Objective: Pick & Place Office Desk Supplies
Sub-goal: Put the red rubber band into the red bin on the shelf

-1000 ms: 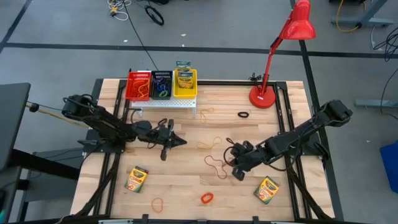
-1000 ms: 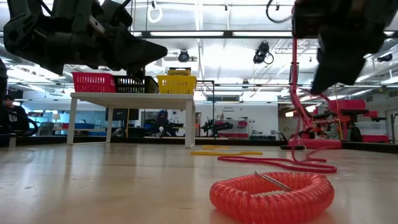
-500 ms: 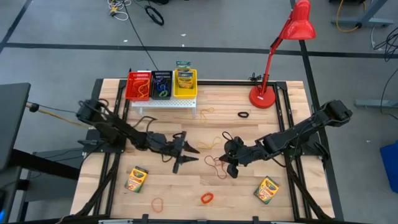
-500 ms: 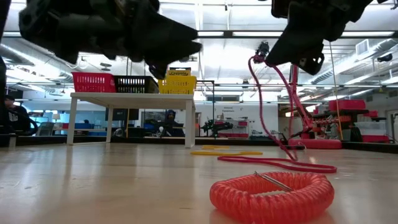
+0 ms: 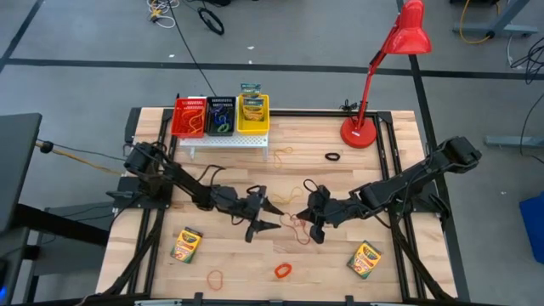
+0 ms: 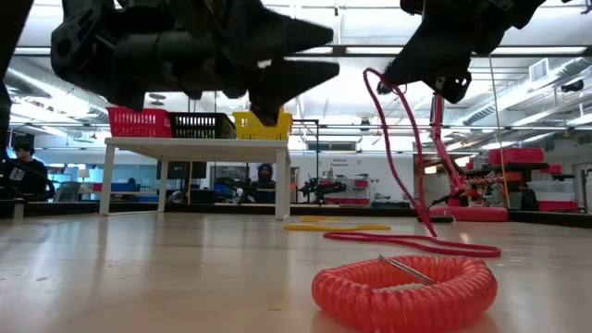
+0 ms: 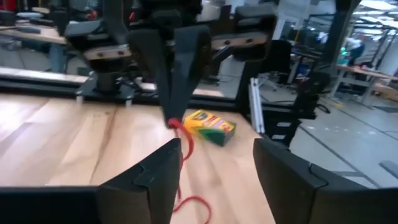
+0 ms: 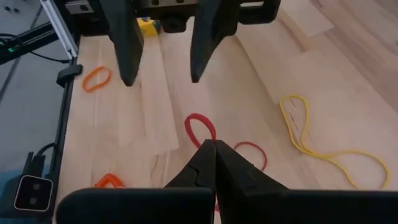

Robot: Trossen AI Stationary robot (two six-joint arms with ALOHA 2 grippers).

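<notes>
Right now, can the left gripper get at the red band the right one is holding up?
Probably yes: left gripper is open, facing the red band pinched by the right gripper, nothing between them.

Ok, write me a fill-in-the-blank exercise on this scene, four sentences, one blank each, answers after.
1. The right gripper is shut on a thin ____ rubber band, lifting one end off the table.
2. The left gripper faces it with its fingers ____.
3. The baskets on the white stand run red, black, then ____.
4. The desk lamp is coloured ____.

Missing words: red; open; yellow; red
</notes>
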